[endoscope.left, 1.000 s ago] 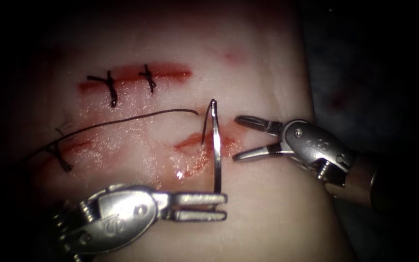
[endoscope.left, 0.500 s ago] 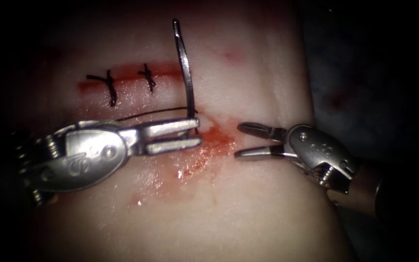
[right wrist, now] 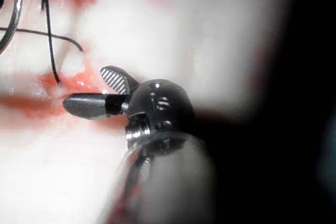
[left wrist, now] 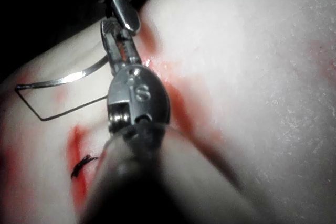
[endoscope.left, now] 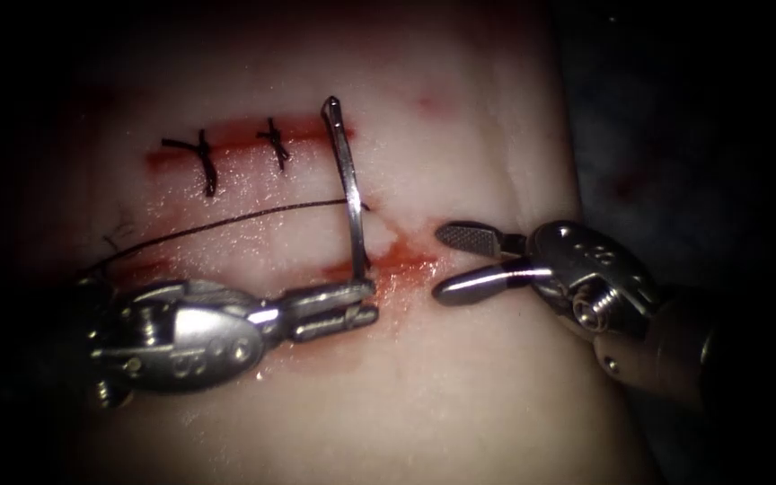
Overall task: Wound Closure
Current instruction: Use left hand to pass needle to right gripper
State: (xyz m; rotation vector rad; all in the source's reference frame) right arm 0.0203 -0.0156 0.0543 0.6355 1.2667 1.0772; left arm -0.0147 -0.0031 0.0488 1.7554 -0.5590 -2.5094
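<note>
Needle (endoscope.left: pixel 345 171) is clamped near its lower end in the left tool (endoscope.left: pixel 352 304), clear of the tissue (endoscope.left: pixel 460 386), above the lower cut (endoscope.left: pixel 397 266). Since 0.5 s ago it came lower, thread (endoscope.left: pixel 226 220) trailing left. Right tool (endoscope.left: pixel 460 260) waits right of this cut, jaws apart, holding nothing.

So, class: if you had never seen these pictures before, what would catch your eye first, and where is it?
First, the curved needle standing up over the tissue, held at one end by the left claw, which is shut on it beside the red cut. Next, the right claw, open and holding nothing, just right of that cut. Behind them, two dark stitches cross another cut.
</note>
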